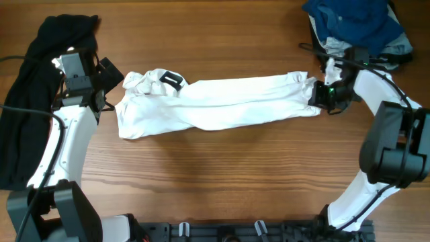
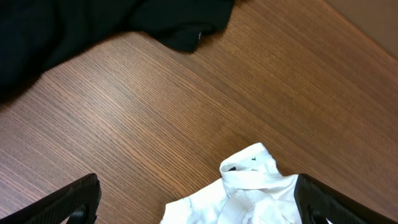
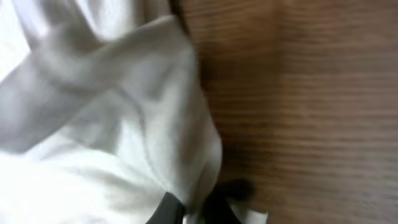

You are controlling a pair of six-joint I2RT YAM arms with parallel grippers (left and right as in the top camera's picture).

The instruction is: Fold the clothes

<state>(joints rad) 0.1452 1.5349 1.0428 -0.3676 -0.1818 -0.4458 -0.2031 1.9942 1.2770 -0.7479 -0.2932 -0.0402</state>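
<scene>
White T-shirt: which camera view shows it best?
Overhead: the whole white T-shirt lies stretched out. Left wrist shows only a bunched end; right wrist only blurred folds pinched in the right pincer.

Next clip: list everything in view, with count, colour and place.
T-shirt: one, white, stretched across the middle of the table.
black garment: one, black, along the table's left edge.
clothes pile: one, blue and grey, far right corner.
table: one, brown wood, under everything.
left claw: one, black, open, at the T-shirt's left end.
right claw: one, black, shut on the T-shirt's right end.
</scene>
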